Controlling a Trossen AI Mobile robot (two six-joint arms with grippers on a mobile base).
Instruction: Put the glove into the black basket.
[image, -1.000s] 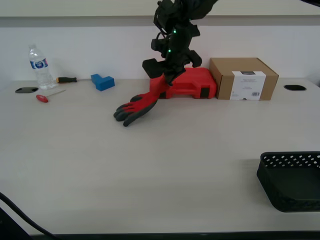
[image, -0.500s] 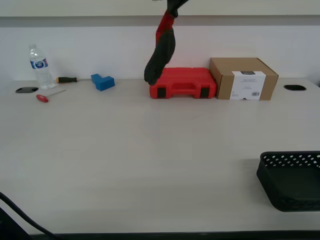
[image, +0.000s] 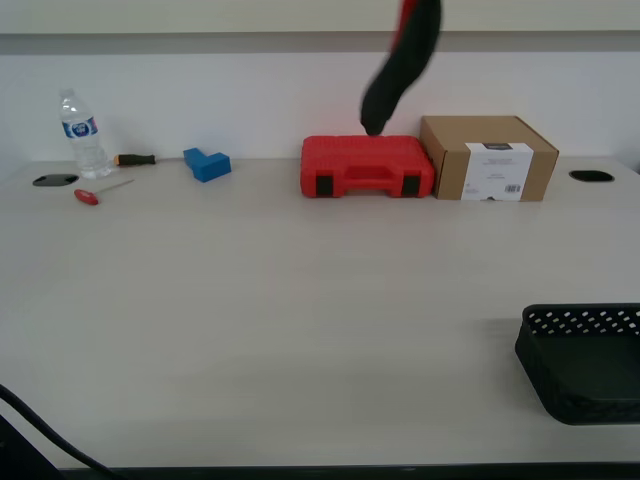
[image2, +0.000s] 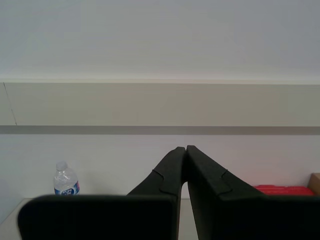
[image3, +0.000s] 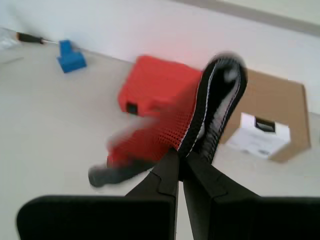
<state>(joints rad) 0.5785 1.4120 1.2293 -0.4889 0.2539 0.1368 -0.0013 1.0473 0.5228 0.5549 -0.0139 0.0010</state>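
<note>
Pale table (image: 250, 330) with red case (image: 367, 166), cardboard box (image: 488, 157), black basket (image: 582, 360), bottle (image: 77, 133)

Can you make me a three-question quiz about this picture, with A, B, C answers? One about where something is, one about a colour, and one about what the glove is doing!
1. Where is the black basket?
A. at the near edge on the exterior view's right
B. beside the water bottle
C. on top of the cardboard box

2. What colour is the small block at the back of the table?
A. yellow
B. blue
C. green

3. What is the glove doing?
A. lying flat on the table
B. sitting in the basket
C. hanging in the air from my first gripper

Answers:
1. A, it sits low at that side, cut off by the frame.
2. B, it is plainly blue.
3. C, the first wrist view shows its cuff pinched, and it dangles above the red case.
</note>
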